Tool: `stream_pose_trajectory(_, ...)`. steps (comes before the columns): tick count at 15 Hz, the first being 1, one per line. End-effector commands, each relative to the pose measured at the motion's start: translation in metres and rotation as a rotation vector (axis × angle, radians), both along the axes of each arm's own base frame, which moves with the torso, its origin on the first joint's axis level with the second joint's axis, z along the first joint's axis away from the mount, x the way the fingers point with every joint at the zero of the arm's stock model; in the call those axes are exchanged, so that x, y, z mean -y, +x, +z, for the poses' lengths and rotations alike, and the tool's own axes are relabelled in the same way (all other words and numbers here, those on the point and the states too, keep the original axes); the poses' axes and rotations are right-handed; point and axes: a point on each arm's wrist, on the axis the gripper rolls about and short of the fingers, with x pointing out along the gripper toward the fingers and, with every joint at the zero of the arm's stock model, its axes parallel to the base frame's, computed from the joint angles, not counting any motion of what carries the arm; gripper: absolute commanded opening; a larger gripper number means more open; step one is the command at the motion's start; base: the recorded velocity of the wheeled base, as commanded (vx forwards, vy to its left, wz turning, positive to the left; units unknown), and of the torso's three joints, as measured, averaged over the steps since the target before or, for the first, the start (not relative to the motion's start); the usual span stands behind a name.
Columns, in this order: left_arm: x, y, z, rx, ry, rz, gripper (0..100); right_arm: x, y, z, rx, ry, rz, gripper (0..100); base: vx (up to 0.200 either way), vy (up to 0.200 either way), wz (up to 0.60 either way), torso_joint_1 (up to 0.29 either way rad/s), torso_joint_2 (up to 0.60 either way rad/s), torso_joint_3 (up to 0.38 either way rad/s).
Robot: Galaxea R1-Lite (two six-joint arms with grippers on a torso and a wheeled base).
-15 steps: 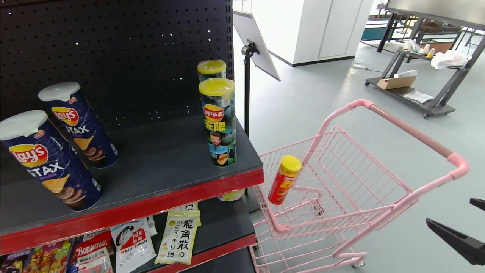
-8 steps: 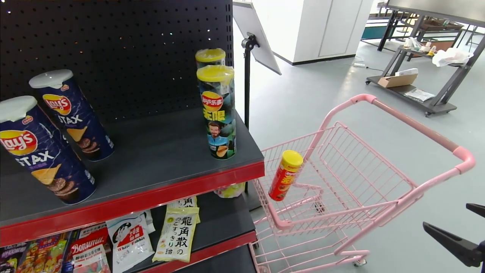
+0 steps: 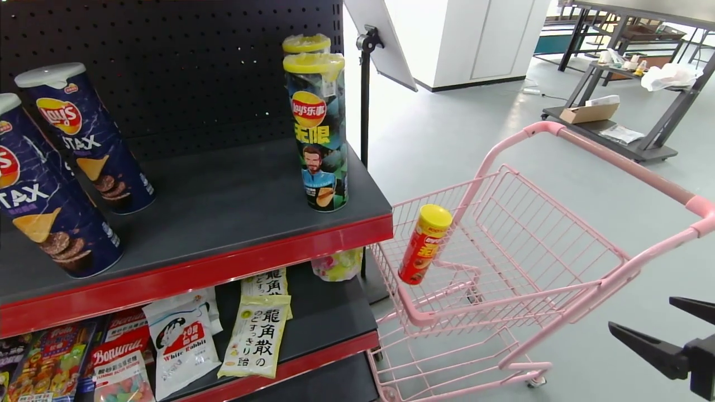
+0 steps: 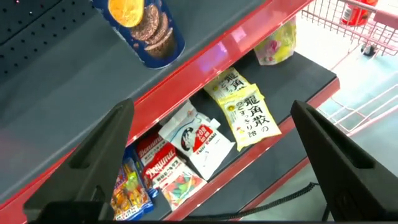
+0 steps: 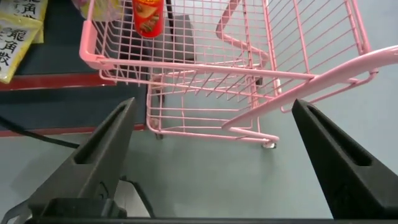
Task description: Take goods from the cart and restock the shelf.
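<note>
1. One pink wire cart (image 3: pixel 609 161) stands just beside the end of the shelf (image 3: pixel 223 206).
2. One item lies in the cart's basket: a red can (image 3: pixel 424 245) with a yellow lid. It is tilted, lid up, leaning against the wire wall at the corner nearest the shelf.
3. The upper shelf board carries four tall cans, all upright.
4. Two of them are dark blue cans with white lids, at the robot's left: the front blue can (image 3: pixel 39 206) near the red edge and the rear blue can (image 3: pixel 86 139) closer to the pegboard back.
5. The other two are yellow-lidded cans at the end towards the cart: the front yellow-lidded can (image 3: pixel 317 134) and the rear yellow-lidded can (image 3: pixel 306 43), which is mostly hidden behind it.
6. Between the two pairs the board is bare.
7. The lower shelf (image 3: pixel 329 312) holds flat packets. Two yellow-green packets (image 3: pixel 257 338) overlap, two white packets lie beside them, one mostly behind the other, and two red packets come next, one behind the other. Further colourful packets run off towards the left, and their number cannot be told.
8. One clear bag of yellowish sweets (image 3: pixel 338 263) sits at the cart end of the lower shelf.
9. The right hand (image 3: pixel 642 314) hangs beside the cart on its handle side, fingers spread wide, holding nothing.
10. The left hand (image 4: pixel 212 106) hovers before the shelf's red edge, above the packets, fingers also spread wide and holding nothing.
</note>
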Motion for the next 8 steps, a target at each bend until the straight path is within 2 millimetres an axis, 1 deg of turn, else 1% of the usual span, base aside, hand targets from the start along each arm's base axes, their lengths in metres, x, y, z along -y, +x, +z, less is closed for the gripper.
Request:
stream_pose_trajectory(1, 0.000, 0.000, 0.000, 0.003, 0.001, 0.002, 100, 0.000, 0.022, 0.002, -0.047, 0.004, -0.001, 100, 0.000, 0.000, 0.00, -0.046, 0.14, 0.100)
stream_pose_trajectory(2, 0.000, 0.000, 0.000, 0.000, 0.003, 0.003, 100, -0.002, 0.038, 0.004, -0.050, 0.009, 0.008, 100, 0.000, 0.000, 0.00, -0.032, 0.09, 0.046)
stream_pose_trajectory(3, 0.000, 0.001, -0.001, -0.007, -0.004, 0.004, 100, -0.007, 0.052, 0.001, -0.072, 0.024, 0.042, 100, 0.000, 0.000, 0.00, 0.000, 0.00, 0.000)
stream_pose_trajectory(4, 0.003, 0.007, 0.002, -0.009, -0.002, 0.022, 100, -0.018, 0.078, -0.008, -0.069, 0.087, 0.064, 100, 0.000, 0.000, 0.00, 0.000, 0.00, 0.000)
stream_pose_trajectory(5, 0.005, 0.011, 0.005, -0.008, -0.001, 0.042, 100, -0.029, 0.093, -0.014, -0.047, 0.145, 0.086, 100, 0.000, 0.000, 0.00, 0.000, 0.00, 0.000)
stream_pose_trajectory(6, 0.007, 0.015, 0.005, -0.023, -0.005, 0.035, 100, -0.039, 0.106, -0.024, -0.047, 0.150, 0.122, 100, 0.000, 0.000, 0.00, 0.000, 0.00, 0.000)
stream_pose_trajectory(8, 0.010, 0.019, 0.007, -0.051, -0.056, -0.005, 100, -0.050, 0.126, -0.038, -0.031, 0.152, 0.153, 100, 0.000, 0.000, 0.00, 0.000, 0.00, 0.000)
